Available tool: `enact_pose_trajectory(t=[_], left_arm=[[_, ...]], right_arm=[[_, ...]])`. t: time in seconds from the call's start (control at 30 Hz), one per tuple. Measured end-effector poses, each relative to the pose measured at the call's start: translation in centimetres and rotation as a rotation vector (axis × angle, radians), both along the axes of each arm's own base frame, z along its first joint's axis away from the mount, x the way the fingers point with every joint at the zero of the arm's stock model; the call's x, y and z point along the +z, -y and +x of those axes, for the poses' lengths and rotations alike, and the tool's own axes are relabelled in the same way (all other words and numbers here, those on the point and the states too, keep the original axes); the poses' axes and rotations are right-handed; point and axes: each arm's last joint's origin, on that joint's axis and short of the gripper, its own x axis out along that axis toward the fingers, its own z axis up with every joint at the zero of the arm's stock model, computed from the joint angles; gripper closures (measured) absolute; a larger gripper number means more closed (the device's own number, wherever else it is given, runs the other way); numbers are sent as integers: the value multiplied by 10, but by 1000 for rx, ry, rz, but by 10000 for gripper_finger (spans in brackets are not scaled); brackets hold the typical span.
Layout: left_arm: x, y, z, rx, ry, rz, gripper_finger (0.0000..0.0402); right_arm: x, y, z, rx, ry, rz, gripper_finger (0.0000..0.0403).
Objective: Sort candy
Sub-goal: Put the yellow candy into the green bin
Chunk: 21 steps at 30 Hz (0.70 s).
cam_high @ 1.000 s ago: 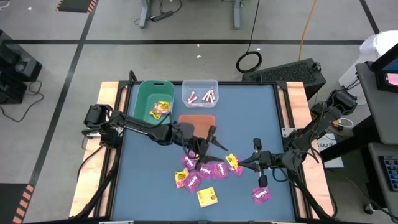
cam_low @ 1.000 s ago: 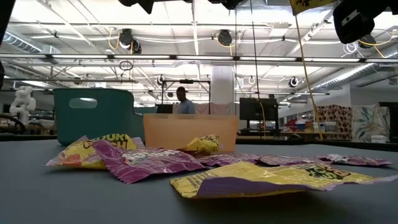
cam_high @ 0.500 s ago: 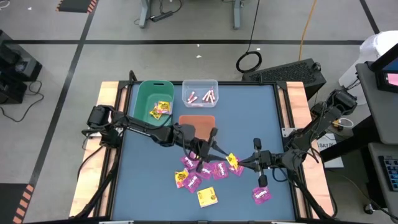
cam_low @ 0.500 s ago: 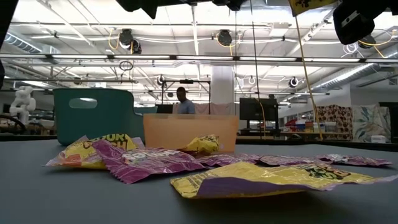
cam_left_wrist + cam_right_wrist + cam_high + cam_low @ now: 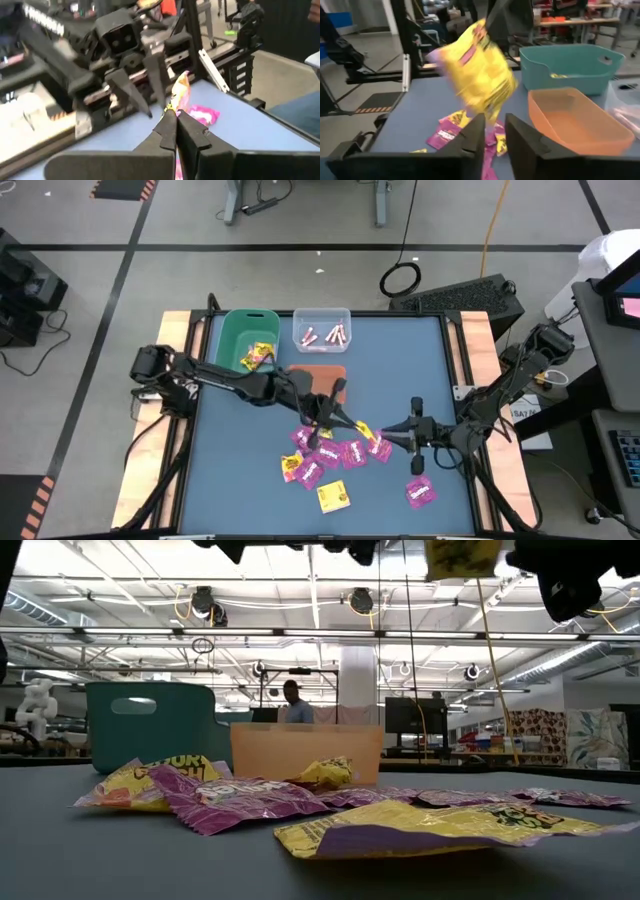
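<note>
now green bin (image 5: 244,338) at far left has yellow candy inside. left gripper (image 5: 358,427) is clamped on a yellow packet (image 5: 479,70) above mid-table, lifted off the surface. right gripper (image 5: 384,439) sits just beside it, fingers parted, seemingly not touching. loose candy pile (image 5: 322,460) lies below on the blue table (image 5: 240,480), pink and yellow.

One yellow candy packet (image 5: 479,75) hangs lifted above scattered yellow and magenta packets (image 5: 325,465).
</note>
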Motion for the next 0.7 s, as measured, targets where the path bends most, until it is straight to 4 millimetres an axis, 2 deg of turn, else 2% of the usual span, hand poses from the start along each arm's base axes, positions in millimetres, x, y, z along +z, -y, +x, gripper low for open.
enact_pose_trajectory(t=[0.17,0.27,0.53,0.6,0.7], left_arm=[[17,-23,-21,99,-134,-34,400],[29,-36,-42,209,-203,-25,400],[57,-66,-107,521,-320,-60,401],[64,-72,-123,578,-300,-67,401],[64,-81,-153,719,-325,-59,401]], right_arm=[[-6,2,0,-23,-43,16,280],[-8,3,-1,-26,-60,24,263],[-10,3,-1,-30,-76,36,257],[-11,3,-1,-31,-82,30,257],[-11,3,-1,-32,-85,27,257]])
